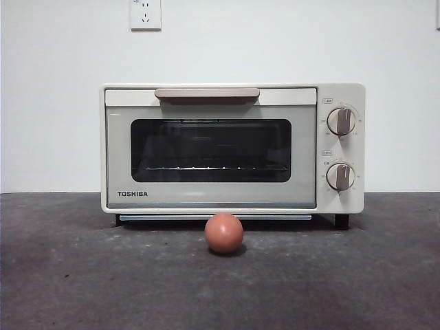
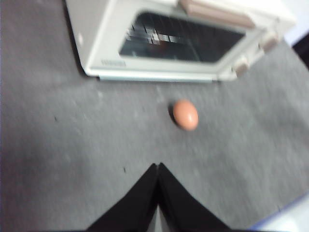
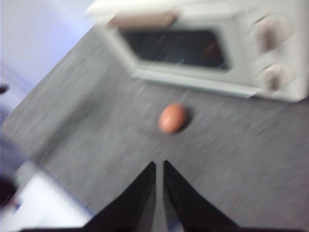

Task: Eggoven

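You have bare grey table (image 1: 82, 275) all around the egg (image 1: 224, 233): it sits alone on the mat, just in front of the toaster oven (image 1: 232, 148), below the door's lower edge and slightly toward the dial side of the door's centre. The oven door is shut, its beige handle (image 1: 207, 93) running along the top edge and the 2 dials (image 1: 341, 121) stacked on the panel beside the window. To either side of the oven the table runs clear to the white wall, which carries a socket plate (image 1: 145, 14) above the oven.

Your left gripper (image 2: 158, 166) hangs above the mat with its 2 fingers pressed together, tips touching, holding nothing. The egg (image 2: 186, 114) lies ahead of those fingertips, apart from them, and the oven (image 2: 178, 41) stands beyond it.

Your right gripper (image 3: 160, 164) is nearly closed too: a thin sliver of mat shows between its 2 fingers, and they grip nothing. The egg (image 3: 172, 118) lies just ahead of its tips, not touching, with the oven (image 3: 207, 48) behind.

The front view shows no arm at all, only the oven face with its TOSHIBA lettering and the wire rack behind the glass. Both wrist views are blurred, but they show the table's near edges and the open mat between fingers and egg.
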Robot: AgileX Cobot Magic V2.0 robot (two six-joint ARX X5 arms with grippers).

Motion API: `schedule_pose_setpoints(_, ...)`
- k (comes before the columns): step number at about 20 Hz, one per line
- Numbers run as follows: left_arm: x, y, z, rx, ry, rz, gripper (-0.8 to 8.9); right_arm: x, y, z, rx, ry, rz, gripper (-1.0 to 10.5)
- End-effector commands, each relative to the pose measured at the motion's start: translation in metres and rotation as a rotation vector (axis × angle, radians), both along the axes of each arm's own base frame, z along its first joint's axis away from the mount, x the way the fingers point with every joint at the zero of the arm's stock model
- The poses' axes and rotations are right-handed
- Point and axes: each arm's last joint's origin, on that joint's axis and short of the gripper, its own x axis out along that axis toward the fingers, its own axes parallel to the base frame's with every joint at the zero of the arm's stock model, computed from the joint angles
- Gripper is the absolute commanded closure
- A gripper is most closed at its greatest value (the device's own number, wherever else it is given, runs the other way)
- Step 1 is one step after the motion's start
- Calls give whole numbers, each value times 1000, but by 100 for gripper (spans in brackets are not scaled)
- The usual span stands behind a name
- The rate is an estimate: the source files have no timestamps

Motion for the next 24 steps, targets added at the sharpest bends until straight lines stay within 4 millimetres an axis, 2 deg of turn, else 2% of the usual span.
schedule_pose_setpoints(1,-2,-2,7,45,-10,-76,806,1,4,2,-50,9,87,943)
schedule_pose_setpoints(5,-4,-4,6,45,13,-101,806,3,9,-1,-62,45,136,941)
schedule_pose_setpoints(6,-4,-4,6,45,13,-103,806,3,10,-1,-60,45,142,886)
schedule_pose_setpoints(8,-4,-4,6,45,13,-103,806,3,10,-1,-49,61,133,669)
schedule_pose_setpoints(9,-4,-4,6,45,14,-103,806,3,10,-1,-35,80,120,612)
schedule_pose_setpoints(12,-4,-4,6,45,11,-103,806,7,11,0,-8,104,104,611)
schedule_pose_setpoints(16,-4,-4,6,44,11,-103,806,24,20,2,41,133,102,611)
schedule_pose_setpoints(20,-4,-4,6,43,12,-102,806,50,49,-5,1,178,63,611)
schedule_pose_setpoints(24,-4,-4,6,40,15,-99,806,72,95,-21,-77,195,23,611)
